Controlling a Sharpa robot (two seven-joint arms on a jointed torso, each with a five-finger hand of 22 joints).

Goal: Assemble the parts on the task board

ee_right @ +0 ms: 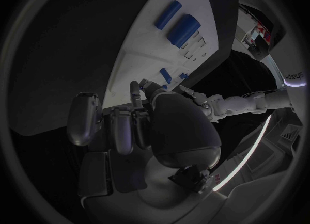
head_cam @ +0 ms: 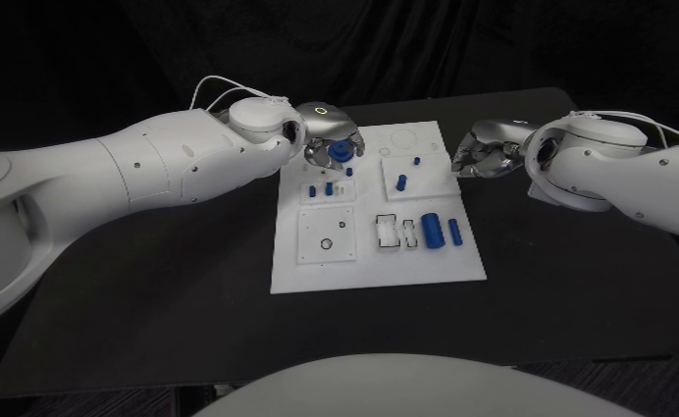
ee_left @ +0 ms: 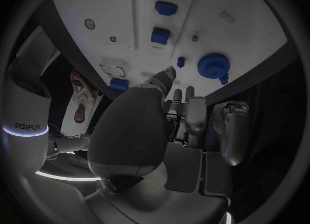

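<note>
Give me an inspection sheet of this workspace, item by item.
Surface: black table, the white task board lying in its middle.
Job's things: small blue parts on the board; two blue cylinders lie side by side near its right edge; a round blue part sits at the far left corner.
Clutter: nothing seen.
Robot hands: left robot hand hovers over the round blue part, holding nothing; right robot hand sits just off the board's right edge, fingers closed and holding nothing.
Cables: a white cable loops at the left wrist.
Surroundings: dark backdrop behind the table.
</note>
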